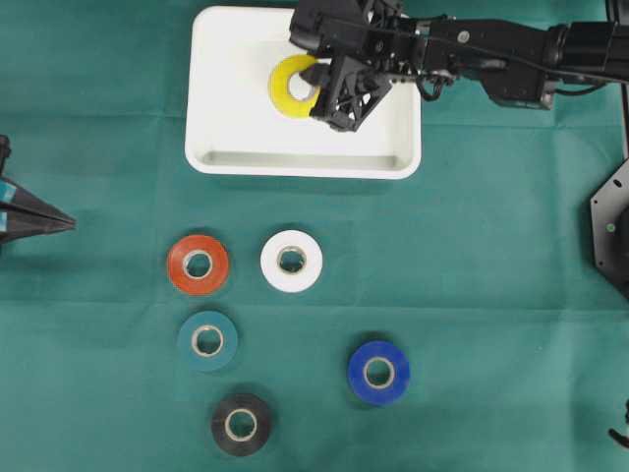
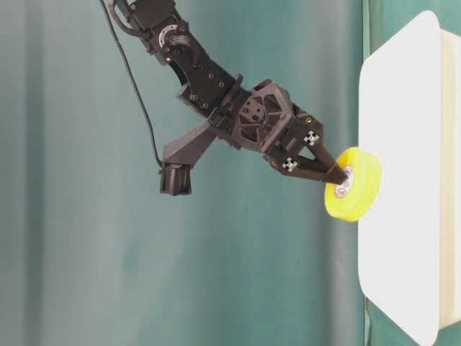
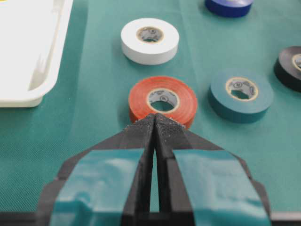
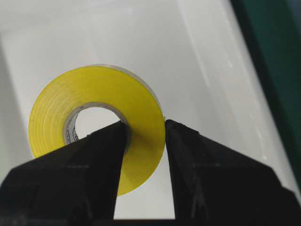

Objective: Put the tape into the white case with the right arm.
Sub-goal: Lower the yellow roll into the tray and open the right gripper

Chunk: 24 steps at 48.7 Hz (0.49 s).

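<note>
My right gripper (image 1: 316,87) is shut on a yellow tape roll (image 1: 287,84), one finger through its core and the other on its outer face. The roll (image 4: 99,103) hangs tilted over the floor of the white case (image 4: 211,70). In the table-level view the roll (image 2: 356,184) sits at the tip of the right gripper (image 2: 338,176), close to the case (image 2: 403,144); whether it touches is unclear. The left gripper (image 1: 69,222) rests shut and empty at the left edge, its tips (image 3: 154,117) just short of a red roll (image 3: 141,101).
Several more rolls lie on the green cloth in front of the case (image 1: 295,165): red (image 1: 179,264), white (image 1: 270,261), teal (image 1: 187,340), black (image 1: 220,424) and blue (image 1: 358,372). The right arm stretches in from the upper right.
</note>
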{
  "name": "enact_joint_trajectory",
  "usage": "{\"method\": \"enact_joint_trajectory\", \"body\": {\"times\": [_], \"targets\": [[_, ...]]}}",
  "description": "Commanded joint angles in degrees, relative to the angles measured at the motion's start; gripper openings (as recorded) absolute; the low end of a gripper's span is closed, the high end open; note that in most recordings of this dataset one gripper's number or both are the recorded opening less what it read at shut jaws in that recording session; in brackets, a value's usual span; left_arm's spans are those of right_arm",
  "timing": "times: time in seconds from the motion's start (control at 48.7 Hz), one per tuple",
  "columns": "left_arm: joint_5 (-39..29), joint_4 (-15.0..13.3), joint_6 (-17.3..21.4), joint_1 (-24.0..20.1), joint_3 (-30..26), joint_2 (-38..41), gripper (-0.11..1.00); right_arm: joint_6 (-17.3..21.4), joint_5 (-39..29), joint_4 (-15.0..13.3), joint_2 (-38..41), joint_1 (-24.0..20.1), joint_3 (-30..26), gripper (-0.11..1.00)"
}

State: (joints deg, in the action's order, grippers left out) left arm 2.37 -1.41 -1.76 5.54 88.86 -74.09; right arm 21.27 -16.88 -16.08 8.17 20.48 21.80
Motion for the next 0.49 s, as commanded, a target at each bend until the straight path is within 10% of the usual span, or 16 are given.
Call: {"method": "enact_joint_trajectory", "body": {"times": [0.0, 0.473], "targets": [[0.8, -0.1, 0.1, 0.1, -0.7, 0.4, 0.01, 0.0, 0.7, -0.5, -1.8, 1.1, -1.3, 0.01], [0.9, 0.0, 0.1, -0.4, -0.7, 0.4, 0.01, -0.1, 3.6, -1.1, 3.3, 1.4, -5.8, 0.01]]}}
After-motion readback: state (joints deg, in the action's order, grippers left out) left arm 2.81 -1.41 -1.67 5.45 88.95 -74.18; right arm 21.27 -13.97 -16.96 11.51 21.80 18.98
